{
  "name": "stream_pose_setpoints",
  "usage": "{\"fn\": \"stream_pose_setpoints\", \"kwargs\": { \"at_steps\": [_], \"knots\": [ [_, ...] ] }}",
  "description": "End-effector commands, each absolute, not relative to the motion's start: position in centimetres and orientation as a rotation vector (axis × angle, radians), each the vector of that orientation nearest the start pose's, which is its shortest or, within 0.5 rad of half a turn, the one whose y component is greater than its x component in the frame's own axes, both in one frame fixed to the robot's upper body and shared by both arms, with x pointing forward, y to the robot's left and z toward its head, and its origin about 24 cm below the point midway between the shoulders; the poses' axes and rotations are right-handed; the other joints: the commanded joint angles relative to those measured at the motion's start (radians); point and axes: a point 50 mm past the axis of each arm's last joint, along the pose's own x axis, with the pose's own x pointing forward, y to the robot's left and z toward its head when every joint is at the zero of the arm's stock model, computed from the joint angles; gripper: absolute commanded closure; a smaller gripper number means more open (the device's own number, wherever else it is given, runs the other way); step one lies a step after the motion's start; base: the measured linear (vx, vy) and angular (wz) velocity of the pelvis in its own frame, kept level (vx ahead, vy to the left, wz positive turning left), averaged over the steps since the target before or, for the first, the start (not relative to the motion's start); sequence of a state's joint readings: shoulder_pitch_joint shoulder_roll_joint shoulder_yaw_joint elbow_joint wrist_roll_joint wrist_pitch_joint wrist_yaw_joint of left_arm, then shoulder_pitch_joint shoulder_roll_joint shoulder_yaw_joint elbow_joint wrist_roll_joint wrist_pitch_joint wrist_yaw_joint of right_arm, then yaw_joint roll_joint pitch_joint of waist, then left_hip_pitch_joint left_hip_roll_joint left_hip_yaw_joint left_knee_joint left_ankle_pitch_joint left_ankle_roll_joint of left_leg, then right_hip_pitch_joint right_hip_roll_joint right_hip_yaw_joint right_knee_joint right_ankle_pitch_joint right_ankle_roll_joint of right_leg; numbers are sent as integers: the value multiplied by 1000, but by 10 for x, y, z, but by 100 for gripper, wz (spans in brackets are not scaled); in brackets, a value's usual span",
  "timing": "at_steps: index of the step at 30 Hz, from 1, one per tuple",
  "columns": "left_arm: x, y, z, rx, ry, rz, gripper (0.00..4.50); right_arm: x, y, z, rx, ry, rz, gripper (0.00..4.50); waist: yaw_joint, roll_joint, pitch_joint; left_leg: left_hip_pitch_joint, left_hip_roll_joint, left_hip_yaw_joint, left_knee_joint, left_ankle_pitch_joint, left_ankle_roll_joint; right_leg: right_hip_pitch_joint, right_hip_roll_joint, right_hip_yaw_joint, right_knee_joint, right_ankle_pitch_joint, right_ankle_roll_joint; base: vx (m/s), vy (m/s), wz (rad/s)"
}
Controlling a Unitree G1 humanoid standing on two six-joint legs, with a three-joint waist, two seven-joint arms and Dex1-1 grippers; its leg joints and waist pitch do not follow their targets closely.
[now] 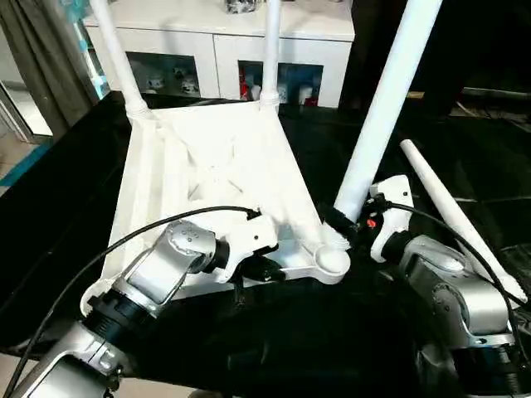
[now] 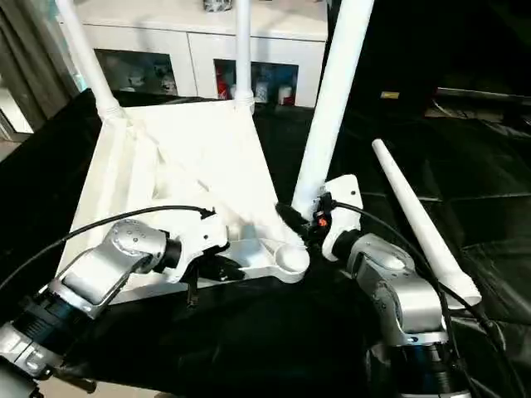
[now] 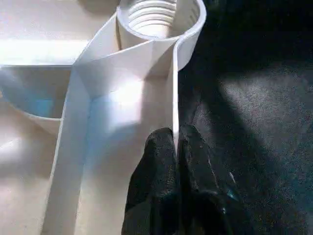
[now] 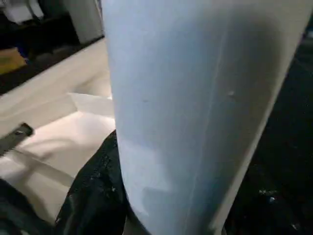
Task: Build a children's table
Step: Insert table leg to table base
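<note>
While the left gripper (image 3: pixel 176 147) pinches the tabletop (image 1: pixel 216 166) rim, the right gripper (image 1: pixel 347 225) grips the upright leg (image 1: pixel 386 99) just above its corner socket (image 1: pixel 332 261).

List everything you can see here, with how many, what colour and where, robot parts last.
tabletop: one, white, upside down on the black sheet, ribs up.
fitted legs: two, white, upright in the far corner sockets.
third leg: one, white, held upright close to the near right socket.
loose leg: one, white, lying on the sheet at the right.
black sheet: one, covers the work table.
cabinet: one, white, behind.
left pincer: black, shut on the tabletop's edge wall.
right pincer: black, closed on the third leg's base.
</note>
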State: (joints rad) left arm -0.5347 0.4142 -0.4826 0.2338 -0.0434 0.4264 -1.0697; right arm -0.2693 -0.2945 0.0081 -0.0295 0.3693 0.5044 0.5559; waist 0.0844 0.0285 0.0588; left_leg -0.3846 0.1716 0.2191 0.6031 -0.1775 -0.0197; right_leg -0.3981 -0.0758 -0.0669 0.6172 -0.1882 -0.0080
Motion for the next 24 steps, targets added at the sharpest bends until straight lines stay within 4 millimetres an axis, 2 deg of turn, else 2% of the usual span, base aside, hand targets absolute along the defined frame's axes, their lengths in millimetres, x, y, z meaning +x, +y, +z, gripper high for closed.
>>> {"fn": "stream_pose_setpoints", "kwargs": {
  "at_steps": [1, 6, 11, 16, 18, 19, 24],
  "knots": [
    [299, 104, 60, 478, 534, -1326, 450, 289, -152, 93, 116, 192, 716, 256, -4, -3, -68, 31, 61, -46, -72, -244, -16, 36, -79, 55, -93, -316, -159, 0, 0, 0],
    [309, 103, 67, 415, 440, -1352, 450, 286, -148, 94, 149, 249, 842, 256, -4, -11, -68, 28, 60, -45, -70, -238, -7, 37, -80, 54, -96, -333, -155, 0, 0, 0],
    [318, 103, 70, 402, 407, -1355, 450, 293, -150, 86, 93, 294, 822, 256, -1, -12, -70, 27, 60, -45, -68, -226, -14, 35, -86, 54, -95, -343, -157, 0, 0, 0],
    [323, 105, 67, 408, 408, -1374, 450, 304, -149, 81, 61, 312, 794, 256, 0, -14, -73, 24, 60, -43, -66, -188, 0, 36, -84, 54, -89, -278, -176, 0, 0, 0],
    [324, 106, 67, 412, 411, -1375, 450, 306, -148, 80, 61, 318, 797, 256, 0, -13, -76, 25, 60, -42, -64, -176, 3, 38, -84, 53, -84, -250, -184, 0, 0, 0],
    [325, 107, 67, 413, 410, -1375, 450, 306, -147, 79, 54, 324, 801, 256, 0, -16, -76, 24, 61, -41, -64, -171, 7, 39, -84, 54, -82, -237, -190, 0, 0, 0],
    [327, 108, 67, 413, 405, -1380, 450, 308, -145, 77, 70, 333, 807, 256, 2, -15, -77, 24, 63, -41, -64, -155, 18, 40, -84, 53, -77, -203, -202, 0, 0, 0]
  ]
}}
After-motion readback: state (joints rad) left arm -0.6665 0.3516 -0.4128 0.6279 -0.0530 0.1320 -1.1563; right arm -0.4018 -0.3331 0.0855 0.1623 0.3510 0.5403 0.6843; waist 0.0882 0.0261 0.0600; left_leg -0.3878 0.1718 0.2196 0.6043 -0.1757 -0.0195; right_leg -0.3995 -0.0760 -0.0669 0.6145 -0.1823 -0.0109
